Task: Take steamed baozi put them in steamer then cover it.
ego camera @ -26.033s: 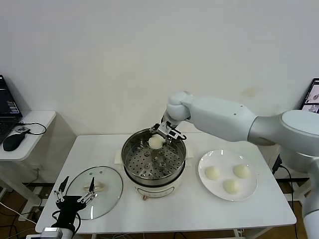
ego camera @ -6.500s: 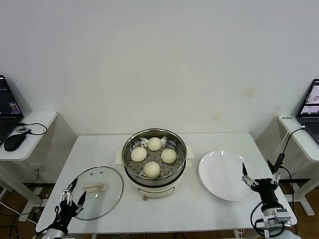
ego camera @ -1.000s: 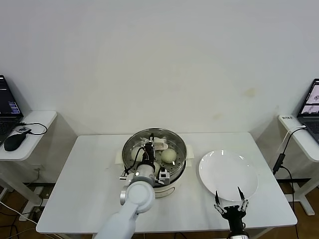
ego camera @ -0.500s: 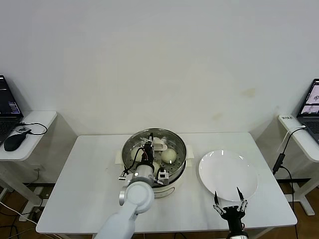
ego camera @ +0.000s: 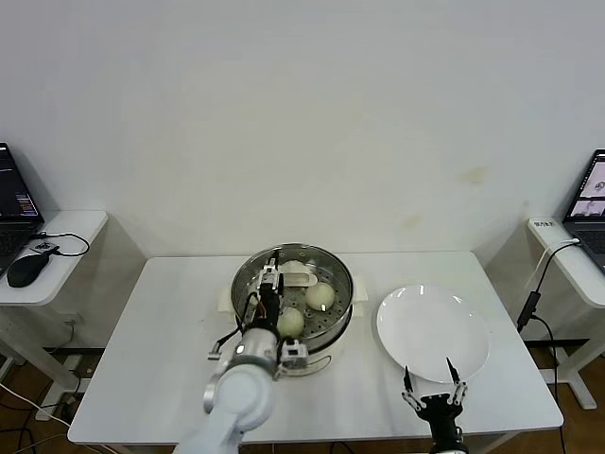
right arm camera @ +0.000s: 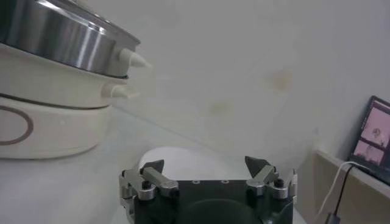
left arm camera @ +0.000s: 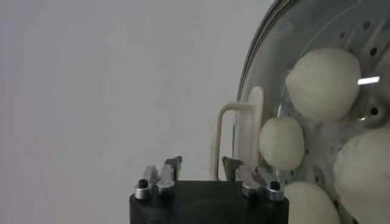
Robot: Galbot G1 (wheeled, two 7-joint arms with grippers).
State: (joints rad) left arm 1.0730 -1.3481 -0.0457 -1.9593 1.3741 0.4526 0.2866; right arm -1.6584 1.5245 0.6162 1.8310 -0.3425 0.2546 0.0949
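Observation:
The steamer (ego camera: 244, 284) stands mid-table, steel pot on a cream-white base (ego camera: 317, 359). The glass cover lies on it; its cream-white bar handle (ego camera: 300, 279) is upright. Four baozi show through the glass, among them one (ego camera: 321, 295) and one (ego camera: 290, 323). My left gripper (ego camera: 267, 275) hovers over the steamer's left side, open, beside the handle and apart from it. In the left wrist view my left gripper (left arm camera: 201, 164) is open, with the handle (left arm camera: 248, 131) just beyond the fingertips and baozi (left arm camera: 323, 82) under the glass. My right gripper (ego camera: 430, 392) is open and empty at the table's front edge.
An empty white plate (ego camera: 433, 331) lies right of the steamer; it also shows in the right wrist view (right arm camera: 183, 159) past my right gripper (right arm camera: 204, 165). The steamer (right arm camera: 55, 36) stands farther off. Side tables with a laptop and mouse (ego camera: 19, 270) flank the white table (ego camera: 161, 322).
My left gripper has drawn back from the cover's handle toward the steamer's left rim, and the arm has shifted left. The right gripper has sunk slightly at the front edge.

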